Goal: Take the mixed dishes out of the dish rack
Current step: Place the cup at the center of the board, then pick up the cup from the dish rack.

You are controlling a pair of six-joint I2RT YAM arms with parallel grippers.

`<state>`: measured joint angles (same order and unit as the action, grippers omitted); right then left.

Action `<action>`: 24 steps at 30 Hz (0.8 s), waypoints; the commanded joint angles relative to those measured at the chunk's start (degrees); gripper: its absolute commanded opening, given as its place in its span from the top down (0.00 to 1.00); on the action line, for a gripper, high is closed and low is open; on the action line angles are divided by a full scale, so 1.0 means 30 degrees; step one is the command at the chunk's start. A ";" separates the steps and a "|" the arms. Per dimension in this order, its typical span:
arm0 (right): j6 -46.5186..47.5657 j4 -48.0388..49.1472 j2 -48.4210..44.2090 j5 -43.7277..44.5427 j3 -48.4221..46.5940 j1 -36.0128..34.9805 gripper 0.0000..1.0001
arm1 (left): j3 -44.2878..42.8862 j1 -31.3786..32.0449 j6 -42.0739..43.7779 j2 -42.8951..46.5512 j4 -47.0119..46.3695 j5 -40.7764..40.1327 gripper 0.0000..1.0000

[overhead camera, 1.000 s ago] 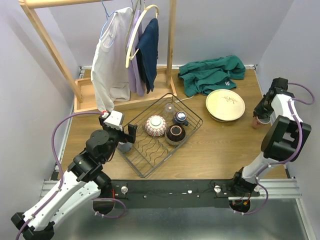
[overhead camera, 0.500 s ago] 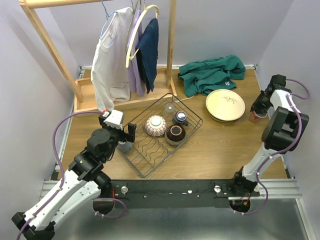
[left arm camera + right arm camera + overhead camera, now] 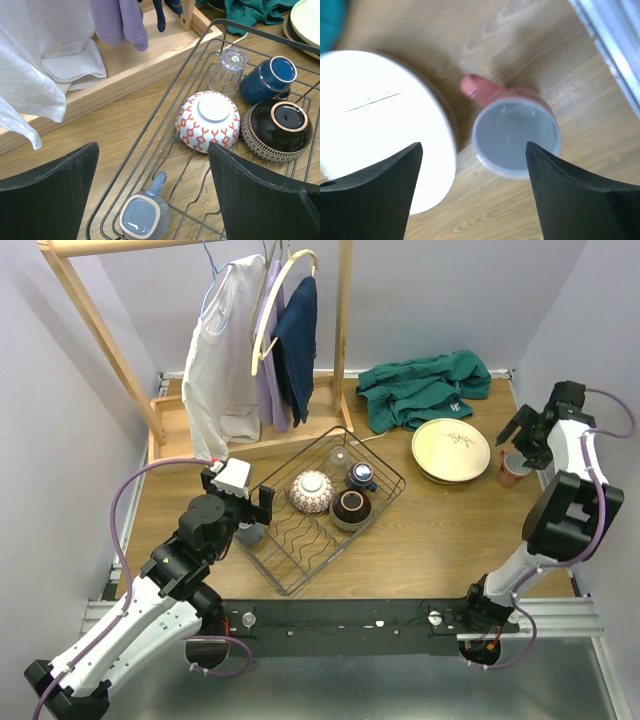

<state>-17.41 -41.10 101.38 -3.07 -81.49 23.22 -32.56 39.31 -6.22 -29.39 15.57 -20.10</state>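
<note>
right gripper [image 3: 472, 148] newly spread over freed red cup [image 3: 516, 134]; left gripper [image 3: 152, 148] wide apart

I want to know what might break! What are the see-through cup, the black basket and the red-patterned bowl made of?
The see-through cup looks like clear glass: you see the wires through it. The black basket seems thin metal wire, painted matte black. The red-patterned bowl is probably glazed ceramic, smooth and shiny.

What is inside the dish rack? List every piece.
Inside the dish rack: a clear glass, a dark blue cup, an upturned red-patterned bowl, an upturned dark bowl and a grey mug. Whatever lies beneath the upturned bowls is hidden.
</note>
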 commanded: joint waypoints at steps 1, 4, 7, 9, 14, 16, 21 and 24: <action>-0.1080 0.0105 -0.3467 -0.0382 0.0384 -0.0064 0.07 | -0.0716 -0.0125 -0.0826 -0.0604 0.0519 -0.0127 0.01; -0.1432 0.0632 -0.5051 -0.0763 0.1001 -0.0473 0.06 | -0.1682 -0.0125 -0.1500 -0.1306 0.1512 -0.0069 0.01; -0.1492 0.1392 -0.6632 -0.1231 0.1879 -0.1204 0.05 | -0.2765 -0.0125 -0.2550 -0.2243 0.3062 -0.0039 0.01; -0.1521 0.1629 -0.7248 -0.1378 0.2523 -0.1616 0.05 | -0.3354 -0.0125 -0.3081 -0.3031 0.4003 0.0048 0.01; -0.1521 0.2420 -0.9124 -0.1729 0.3754 -0.2730 0.05 | -0.5347 -0.0125 -0.6033 -0.4879 0.7256 0.0428 0.01; -0.1609 0.2771 -0.9447 -0.2139 0.4309 -0.3022 0.05 | -0.5757 -0.0125 -0.6859 -0.5875 0.8483 0.0605 0.01; -0.1726 0.3095 -0.9947 -0.2784 0.4694 -0.3639 0.05 | -0.6959 -0.0125 -0.9785 -0.8304 1.1298 0.0169 0.01; -0.1785 0.3300 -0.9859 -0.3134 0.4723 -0.4136 0.05 | -0.7195 -0.0125 -1.0815 -0.9127 1.2736 -0.0068 0.02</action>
<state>-22.02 -33.93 72.64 -9.39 -68.05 12.69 -51.99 39.31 -30.17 -53.69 43.13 -19.42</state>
